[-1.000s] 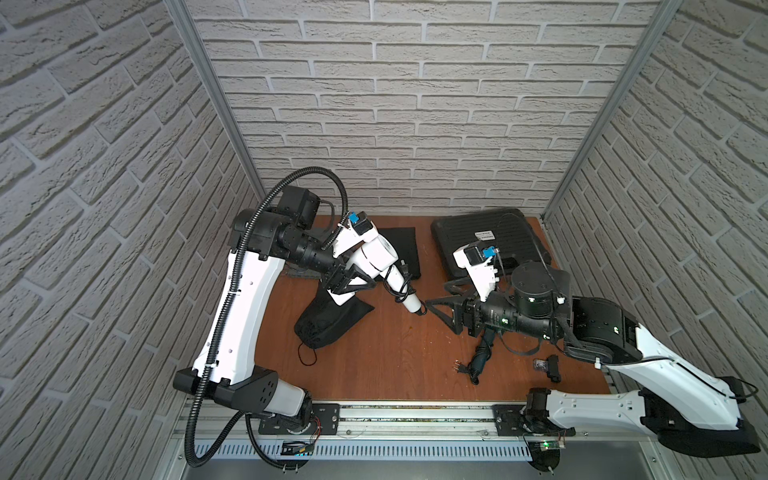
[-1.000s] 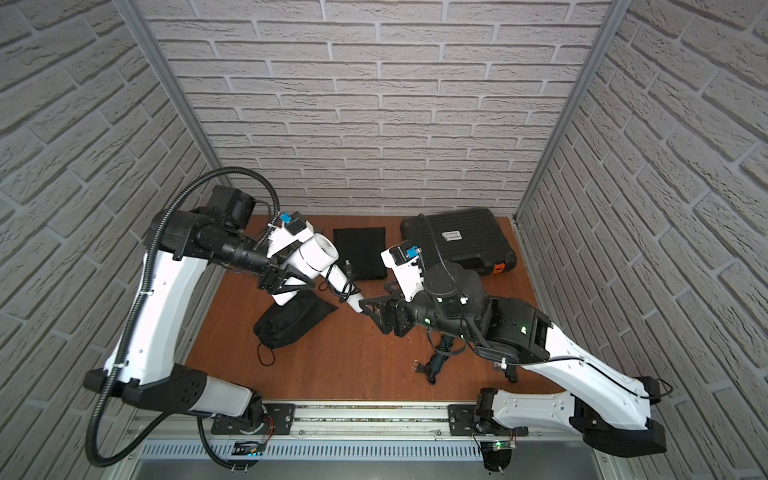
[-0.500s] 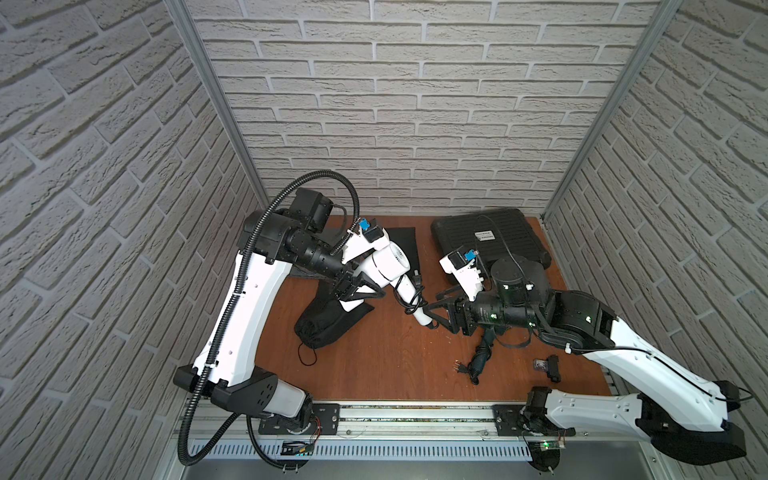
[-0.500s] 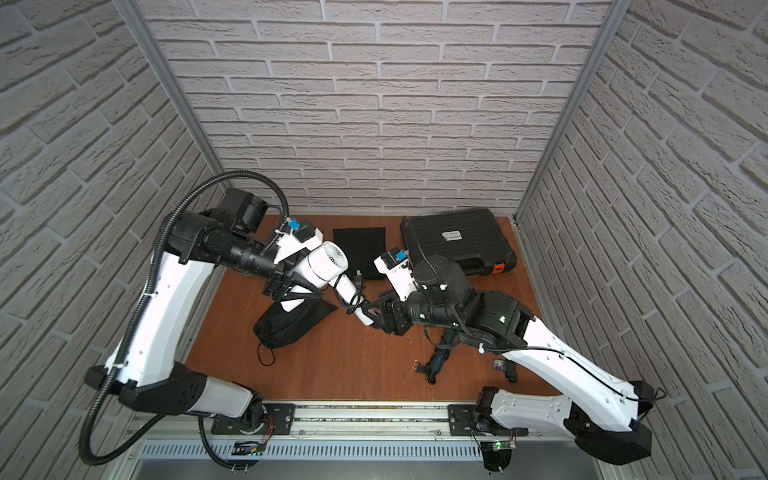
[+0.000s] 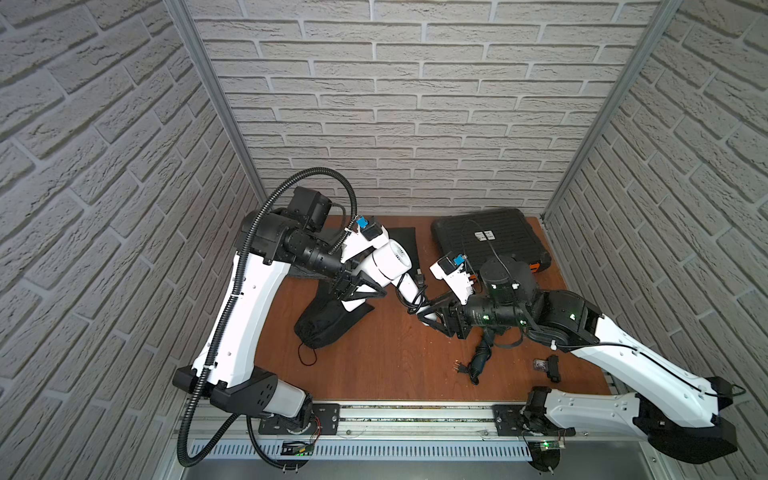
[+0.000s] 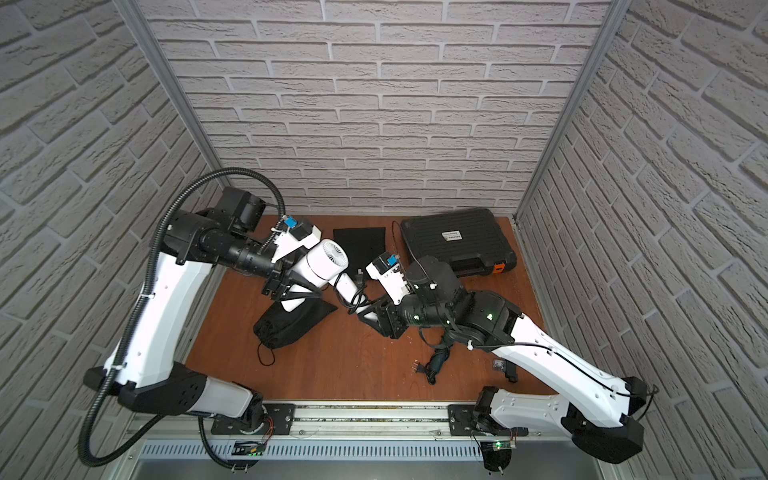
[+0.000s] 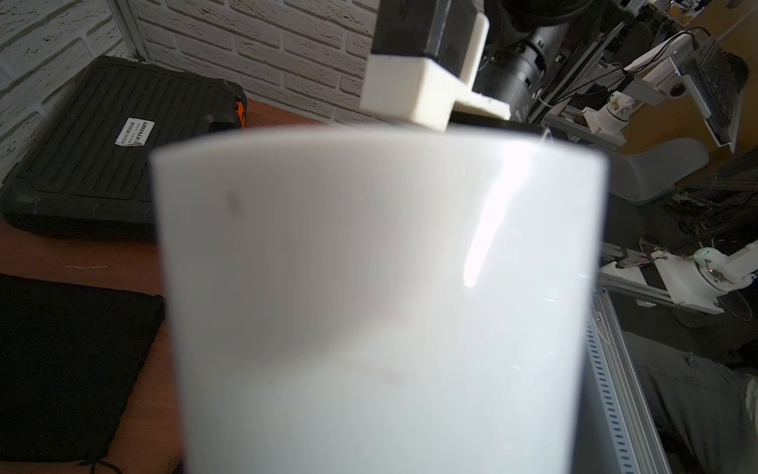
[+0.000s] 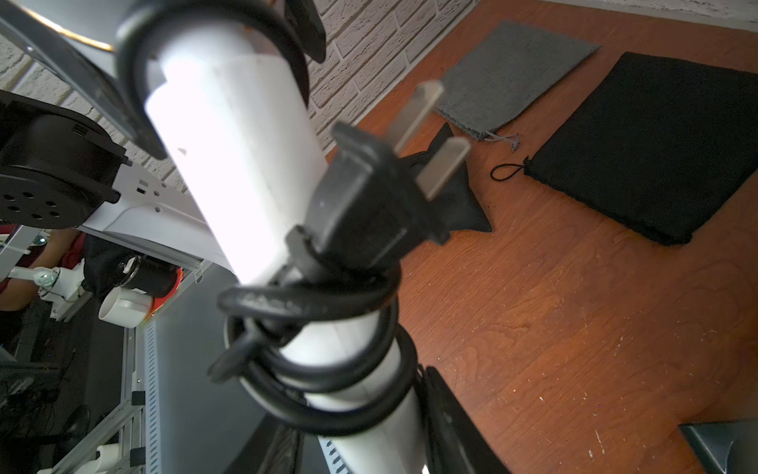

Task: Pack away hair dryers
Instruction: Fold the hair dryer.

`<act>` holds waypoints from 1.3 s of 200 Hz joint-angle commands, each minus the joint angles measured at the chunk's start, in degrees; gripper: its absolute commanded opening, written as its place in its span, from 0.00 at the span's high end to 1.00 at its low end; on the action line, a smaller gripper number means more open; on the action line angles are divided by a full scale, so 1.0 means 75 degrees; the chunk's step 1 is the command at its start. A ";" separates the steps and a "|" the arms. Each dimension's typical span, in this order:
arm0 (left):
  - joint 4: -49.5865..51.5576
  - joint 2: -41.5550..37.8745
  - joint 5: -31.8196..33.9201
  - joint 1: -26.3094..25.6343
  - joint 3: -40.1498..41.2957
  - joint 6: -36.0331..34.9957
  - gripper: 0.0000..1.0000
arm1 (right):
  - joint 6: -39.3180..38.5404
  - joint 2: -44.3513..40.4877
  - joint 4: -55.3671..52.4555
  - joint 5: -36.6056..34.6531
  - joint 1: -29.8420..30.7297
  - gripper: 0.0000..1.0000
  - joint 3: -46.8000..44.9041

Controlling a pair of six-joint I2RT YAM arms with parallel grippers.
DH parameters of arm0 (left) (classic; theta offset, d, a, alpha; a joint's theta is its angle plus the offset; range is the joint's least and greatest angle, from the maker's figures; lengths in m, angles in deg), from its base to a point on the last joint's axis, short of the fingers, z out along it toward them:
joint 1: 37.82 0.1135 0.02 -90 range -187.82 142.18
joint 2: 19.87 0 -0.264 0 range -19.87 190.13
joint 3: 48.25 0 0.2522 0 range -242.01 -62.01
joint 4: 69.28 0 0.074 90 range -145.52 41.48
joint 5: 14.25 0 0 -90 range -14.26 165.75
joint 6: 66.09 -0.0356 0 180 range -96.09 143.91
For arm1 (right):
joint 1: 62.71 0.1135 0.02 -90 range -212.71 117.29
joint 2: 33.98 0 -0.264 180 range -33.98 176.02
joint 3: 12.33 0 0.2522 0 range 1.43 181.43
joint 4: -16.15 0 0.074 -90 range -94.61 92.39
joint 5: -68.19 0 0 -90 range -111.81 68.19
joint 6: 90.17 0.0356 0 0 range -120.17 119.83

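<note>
Right tool (image 5: pixel 428 309) reaches further toward 9 o'clock now, jaws narrower round the handle of white hair dryer (image 5: pixel 390 262); clamped or not, you can't tell. Left tool (image 5: pixel 372 286) clamps its barrel above surface (image 5: pixel 395 365) centre. Probably light, slick, rigid: take the handle end, past cord (image 8: pixel 311 303).

A brown wooden table (image 5: pixel 395 361) fills the lower middle of both top views. At its upper right corner a ribbed black hard case (image 5: pixel 490 241) lies flat, label up. Left of the case, against the back edge, lies a flat black pouch (image 5: pixel 405 241); the right wrist view shows a flat grey pouch (image 8: pixel 512 74) just beside it. A bulging black pouch (image 5: pixel 328 324) lies left of centre, its drawstring loop (image 5: pixel 307 357) trailing toward the bottom of the frame. Right of centre lies a dark hair dryer (image 5: pixel 482 353), its plug (image 5: pixel 459 366) on the wood. Near the right edge sits a small black object (image 5: pixel 552 368).
</note>
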 commanded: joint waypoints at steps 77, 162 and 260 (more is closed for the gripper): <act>0.0972 -0.0108 -0.1296 0.0492 -0.0026 0.0553 1.00 | 0.0452 0.0743 0.2367 0.1706 -0.0105 0.97 0.0012; -0.0005 -0.0225 -0.1642 0.0841 0.0732 0.1424 1.00 | 0.1745 0.0763 0.6023 0.1929 -0.0102 0.97 -0.0662; -0.1509 -0.0392 -0.1786 0.1219 0.1402 0.2935 1.00 | 0.2648 0.1126 0.8293 0.1570 -0.0046 0.97 -0.0714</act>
